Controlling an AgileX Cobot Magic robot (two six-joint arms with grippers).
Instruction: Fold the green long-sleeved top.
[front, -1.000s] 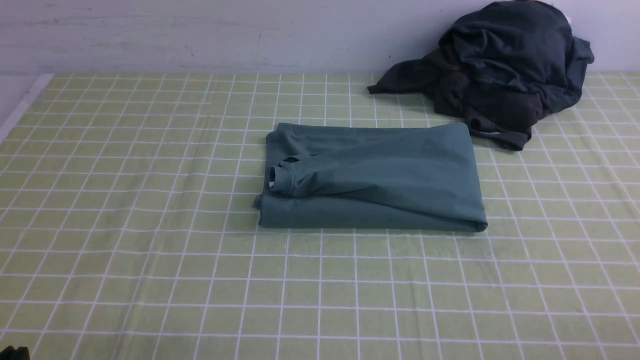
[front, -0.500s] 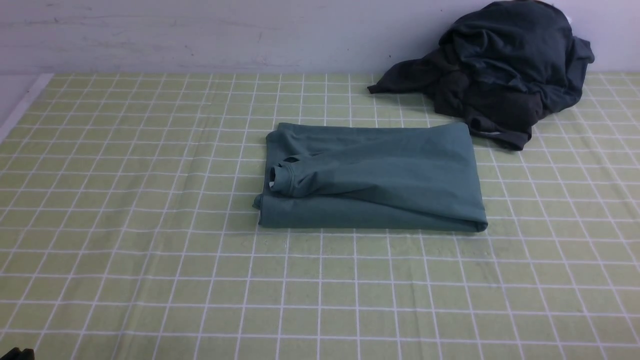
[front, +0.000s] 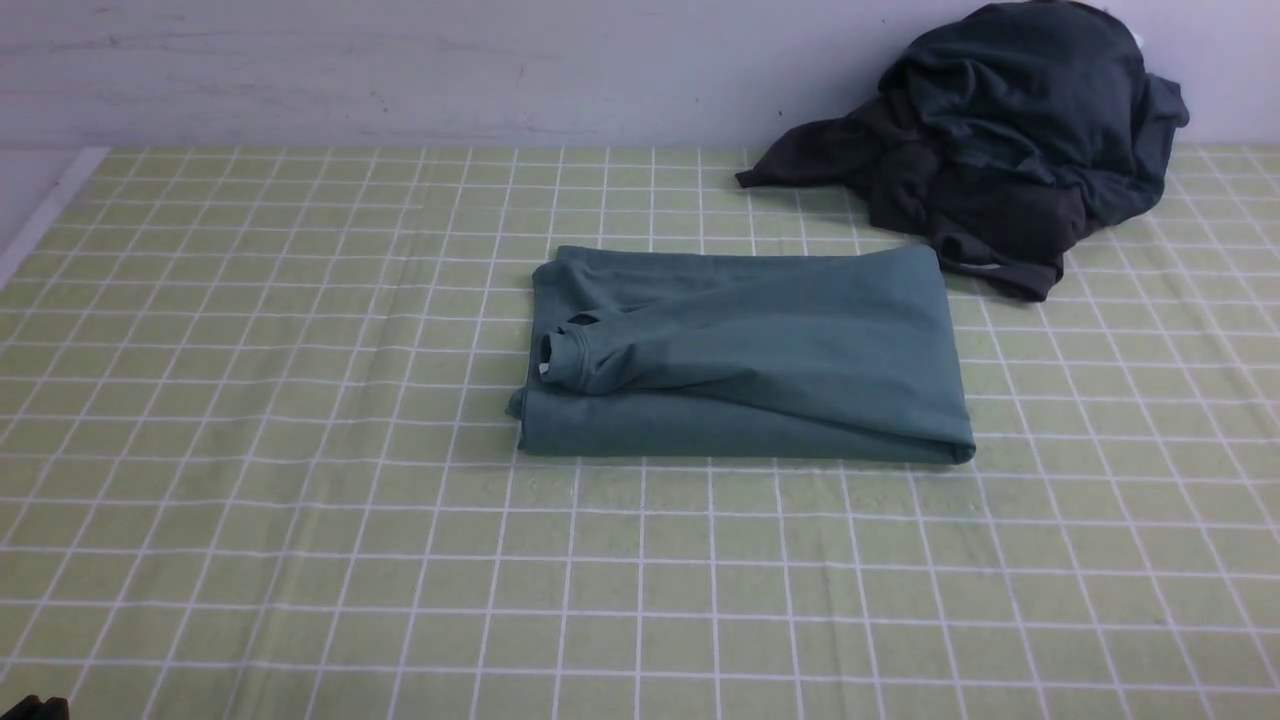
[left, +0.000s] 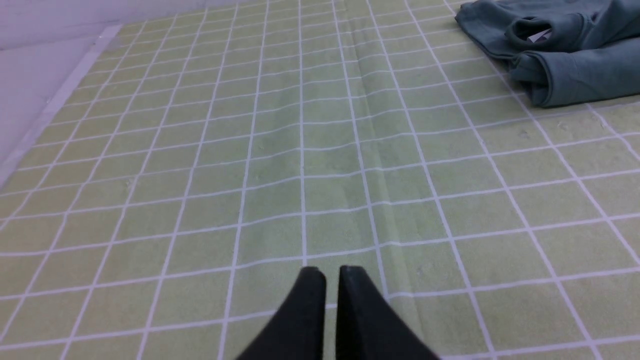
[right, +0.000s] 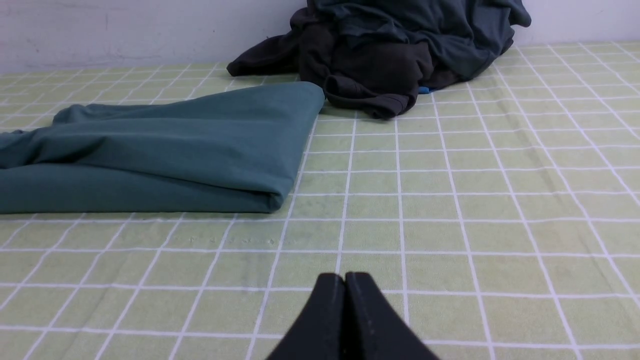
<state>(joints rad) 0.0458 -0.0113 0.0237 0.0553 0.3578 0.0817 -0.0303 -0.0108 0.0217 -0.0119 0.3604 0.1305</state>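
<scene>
Nothing on the cloth has moved over the last second: comparing the front views, I find the green long-sleeved top (front: 745, 355) in the same folded rectangle, with only a sliver of dark arm at the near-left corner of the front view creeping slightly. I read that as both arms being parked back on my side, with the folding itself, in my judgement, finished or nearly so. The top lies at the middle of the checked tablecloth (front: 250, 450), its long edge running left to right, a cuffed sleeve end (front: 562, 360) lying on top at its left end and a rounded fold along its near edge. The dark clothing heap (front: 1000, 140) sits at the far right against the wall (front: 400, 70), just beside the top's far-right corner; whether they touch I cannot tell. My left gripper (left: 325, 272) hovers over bare cloth, near and to the left of the top, its fingers narrowed to a thin slit and holding nothing. My right gripper (right: 345, 277) hovers over bare cloth, near and to the right of the top, fingers pressed fully together, also empty. Count: 1 green top, 1 visible cuff, 1 dark heap (number of garments within indeterminate), 1 tablecloth, 2 grippers.
</scene>
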